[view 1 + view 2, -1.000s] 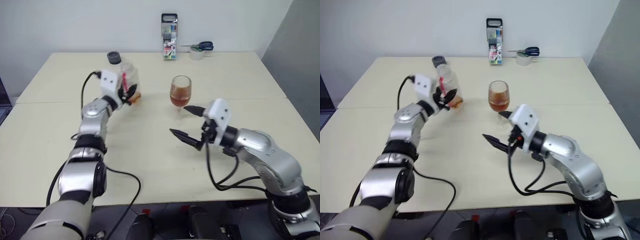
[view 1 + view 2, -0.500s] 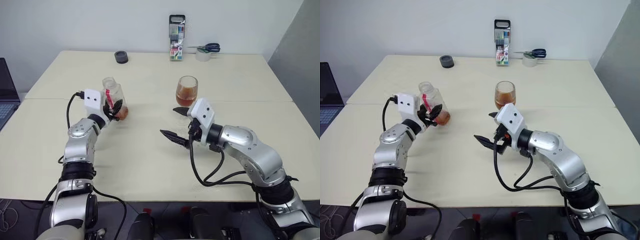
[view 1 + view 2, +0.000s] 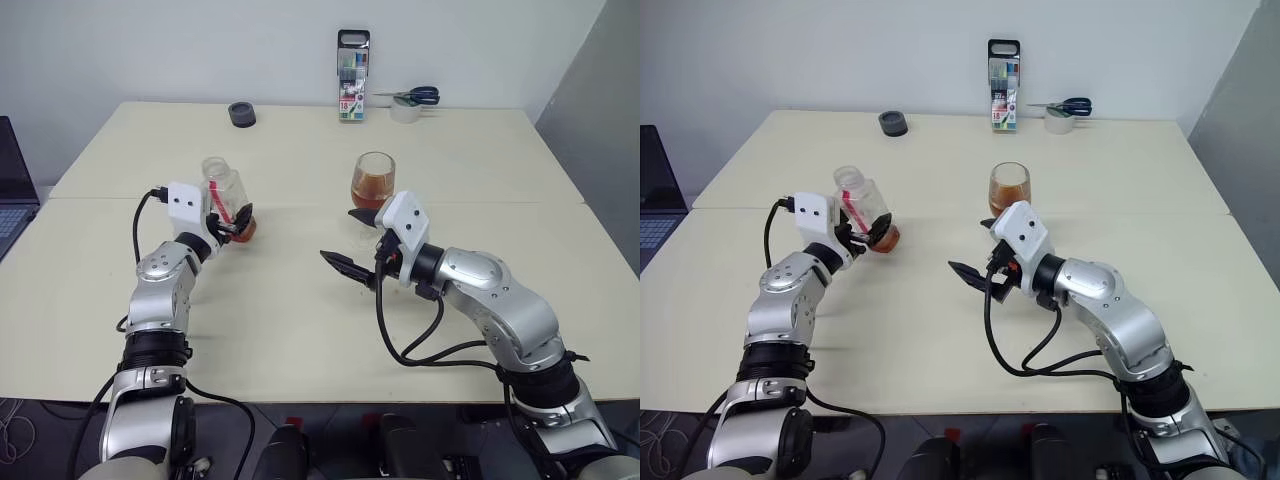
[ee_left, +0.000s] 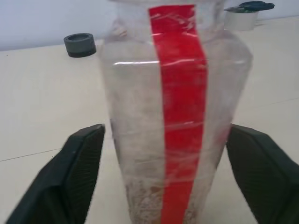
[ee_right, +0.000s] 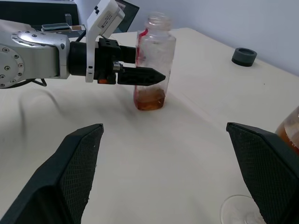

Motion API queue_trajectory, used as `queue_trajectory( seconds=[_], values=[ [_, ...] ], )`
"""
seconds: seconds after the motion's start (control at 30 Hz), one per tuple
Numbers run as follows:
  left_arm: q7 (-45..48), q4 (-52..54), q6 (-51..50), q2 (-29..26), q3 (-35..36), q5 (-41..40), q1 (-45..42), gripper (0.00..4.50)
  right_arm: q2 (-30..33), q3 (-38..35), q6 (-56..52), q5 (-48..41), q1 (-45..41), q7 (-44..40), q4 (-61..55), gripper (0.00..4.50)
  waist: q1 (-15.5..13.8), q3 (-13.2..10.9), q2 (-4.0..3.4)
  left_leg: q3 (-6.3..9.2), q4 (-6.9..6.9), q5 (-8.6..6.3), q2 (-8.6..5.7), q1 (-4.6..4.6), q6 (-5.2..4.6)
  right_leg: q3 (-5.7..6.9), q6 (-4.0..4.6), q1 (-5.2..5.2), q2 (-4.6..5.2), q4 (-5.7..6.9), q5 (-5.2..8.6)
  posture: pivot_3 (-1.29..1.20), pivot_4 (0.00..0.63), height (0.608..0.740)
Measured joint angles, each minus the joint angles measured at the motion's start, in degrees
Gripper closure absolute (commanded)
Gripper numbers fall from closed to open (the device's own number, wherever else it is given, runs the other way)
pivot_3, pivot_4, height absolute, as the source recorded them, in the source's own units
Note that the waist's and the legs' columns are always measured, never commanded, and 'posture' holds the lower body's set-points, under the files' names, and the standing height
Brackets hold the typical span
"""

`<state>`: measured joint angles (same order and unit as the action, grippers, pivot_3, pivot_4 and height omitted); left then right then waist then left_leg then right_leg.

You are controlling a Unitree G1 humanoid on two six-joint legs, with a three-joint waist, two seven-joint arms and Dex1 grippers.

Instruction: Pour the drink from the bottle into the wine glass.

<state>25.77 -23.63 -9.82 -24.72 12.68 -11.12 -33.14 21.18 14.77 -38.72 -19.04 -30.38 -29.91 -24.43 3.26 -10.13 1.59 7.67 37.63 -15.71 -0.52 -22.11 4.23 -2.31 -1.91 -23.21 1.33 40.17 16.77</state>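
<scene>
Amber drink fills the wine glass (image 3: pixel 373 180); the bottle (image 3: pixel 226 198), left of it, stands nearly drained between the left gripper (image 3: pixel 237 218) spread fingers, seemingly released; right gripper (image 3: pixel 351 245) gapes empty

bottle (image 3: pixel 226 197): small clear plastic, squarish body, red stripe running down one side; uncapped, mouth open
bottle pose: upright on the table, left half, well apart from the glass
bottle contents: nearly empty, thin reddish-brown layer at the bottom
wine glass (image 3: pixel 372 186): clear, stemmed, rounded bowl; upright near table centre
drink (image 3: pixel 371 188): translucent amber-brown, fills roughly the lower half of the bowl
glass foot (image 5: pixel 240 210): flat, round, resting on the table
</scene>
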Motion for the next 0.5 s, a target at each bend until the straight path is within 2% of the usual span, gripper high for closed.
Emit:
queue_trajectory(
  seconds=[0.27,0.5],
  values=[
    [1.5,1.4,2.2,-0.7,-1.4,1.1,2.8,0.04,0.1,-0.3,0.2,0.0,1.1,0.0,0.0,0.00,0.0,0.0,0.00,0.00,-0.02,0.00,0.01,0.00,0.00,0.00,0.00,0.00,0.00,-0.01,0.00,0.00,0.150,0.740],
    [1.9,7.8,2.6,-1.7,-1.0,0.9,9.9,0.04,-0.2,-3.2,5.8,2.1,12.9,2.2,-0.8,0.00,-0.2,0.0,-0.01,-0.01,-0.08,-0.03,0.02,0.01,-0.05,-0.01,0.00,0.00,0.00,-0.04,0.00,0.00,0.150,0.740]
  ],
)
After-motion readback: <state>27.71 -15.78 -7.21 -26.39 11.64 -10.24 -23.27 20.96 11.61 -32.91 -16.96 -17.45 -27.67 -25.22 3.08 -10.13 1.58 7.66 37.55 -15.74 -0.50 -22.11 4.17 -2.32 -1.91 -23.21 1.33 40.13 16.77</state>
